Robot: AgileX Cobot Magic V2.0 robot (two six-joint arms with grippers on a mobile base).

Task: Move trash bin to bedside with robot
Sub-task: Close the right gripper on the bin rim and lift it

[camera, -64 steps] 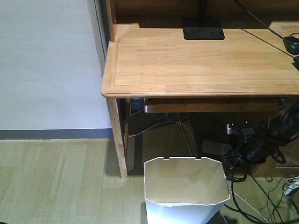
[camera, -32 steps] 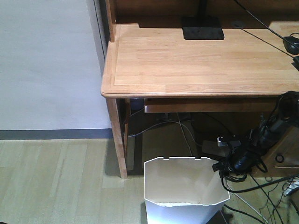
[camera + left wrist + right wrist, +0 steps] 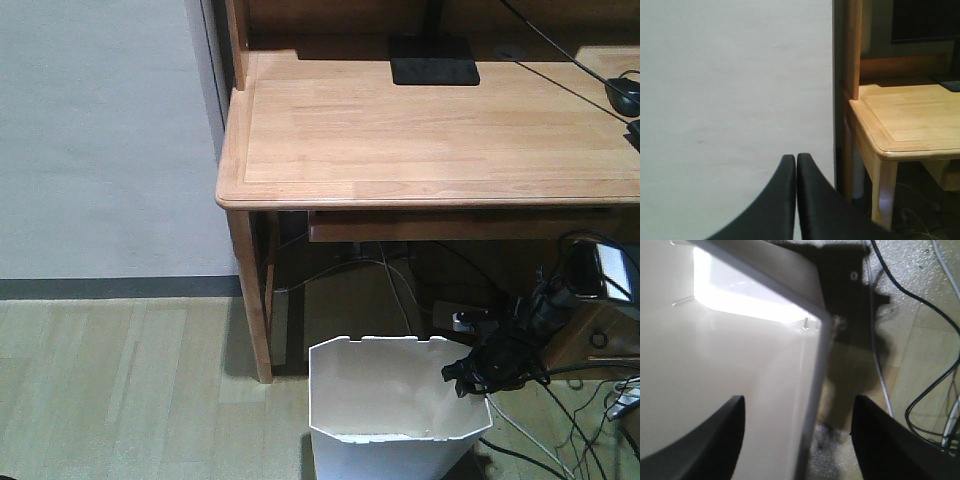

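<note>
The white trash bin (image 3: 385,395) stands on the wooden floor in front of the desk, its faceted rim open upward. My right gripper (image 3: 462,376) hangs at the bin's right rim on a slim black arm with trailing cables. In the right wrist view the right gripper (image 3: 799,405) is open and straddles the thin bin wall (image 3: 812,370), one finger inside the bin and the other outside over the floor. My left gripper (image 3: 796,159) is shut on nothing and points at a pale wall. The bedside is out of view.
A light wooden desk (image 3: 420,130) with a black monitor base (image 3: 434,59) stands just behind the bin, its front leg (image 3: 254,300) to the bin's left. Black and white cables (image 3: 560,420) lie on the floor to the right. A grey wall (image 3: 100,140) fills the left.
My right arm has come straight down, from under the desk edge to the bin's right rim. The bin has not moved.
</note>
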